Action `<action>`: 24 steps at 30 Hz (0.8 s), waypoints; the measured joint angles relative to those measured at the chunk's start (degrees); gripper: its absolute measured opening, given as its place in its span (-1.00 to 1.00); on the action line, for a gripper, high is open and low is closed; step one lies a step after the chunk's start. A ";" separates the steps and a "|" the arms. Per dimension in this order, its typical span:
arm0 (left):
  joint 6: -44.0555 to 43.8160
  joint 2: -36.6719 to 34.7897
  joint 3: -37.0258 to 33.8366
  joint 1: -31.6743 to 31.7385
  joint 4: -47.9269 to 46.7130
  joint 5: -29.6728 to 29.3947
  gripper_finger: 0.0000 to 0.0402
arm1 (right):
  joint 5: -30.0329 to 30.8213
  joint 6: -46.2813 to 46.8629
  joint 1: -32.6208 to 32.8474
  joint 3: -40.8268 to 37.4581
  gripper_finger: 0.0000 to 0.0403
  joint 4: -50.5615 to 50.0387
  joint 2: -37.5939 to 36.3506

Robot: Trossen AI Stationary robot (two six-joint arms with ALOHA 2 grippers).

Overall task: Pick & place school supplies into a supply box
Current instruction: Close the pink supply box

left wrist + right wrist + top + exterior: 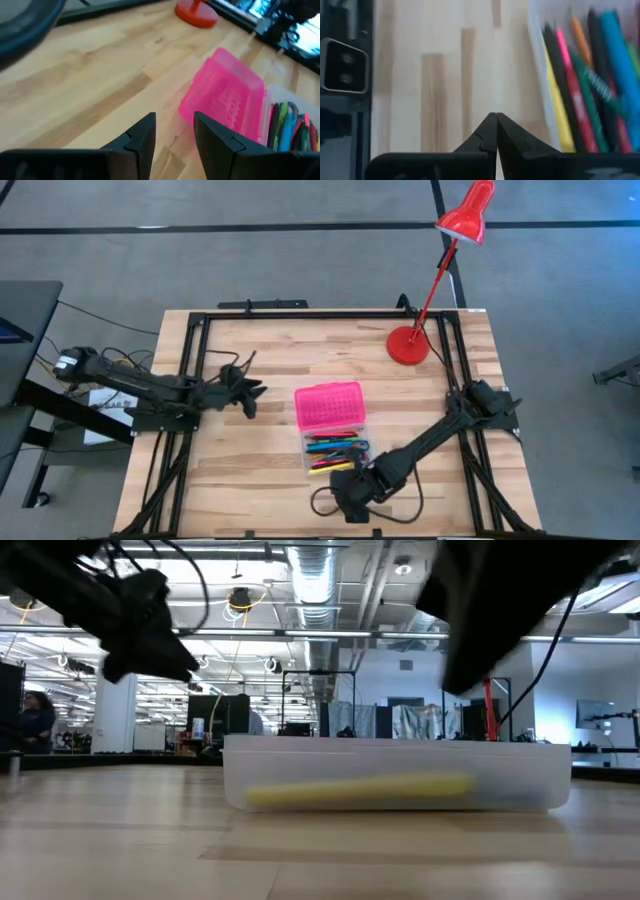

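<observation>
The supply box stands at the table's middle with its pink lid (328, 406) folded back flat toward the far edge. Its clear base (336, 452) holds several coloured pens and markers (590, 90). A yellow pen (360, 790) shows through the base's near wall. My left gripper (175, 135) hovers open and empty to the left of the lid (225, 97), pointing at it. My right gripper (496, 131) is shut and empty, pointing down over bare wood by the base's near right corner (352, 502).
A red desk lamp stands with its round foot (407, 345) at the far right of the table, its shade (468, 215) reaching beyond the far edge. Black frame rails (300, 313) run along the table's edges. Bare wood lies left of the box.
</observation>
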 joint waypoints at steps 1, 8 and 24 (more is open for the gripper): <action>1.66 1.58 0.00 1.97 2.27 2.88 -0.38 | 0.16 2.05 0.48 -0.74 -1.00 0.00 0.00; 7.93 13.24 0.00 16.96 15.74 23.44 -0.38 | 3.13 18.44 4.27 -5.49 -1.00 1.76 0.03; 13.87 36.58 10.79 26.67 18.93 36.01 -0.38 | 8.94 46.46 9.05 -11.16 -1.00 0.46 0.13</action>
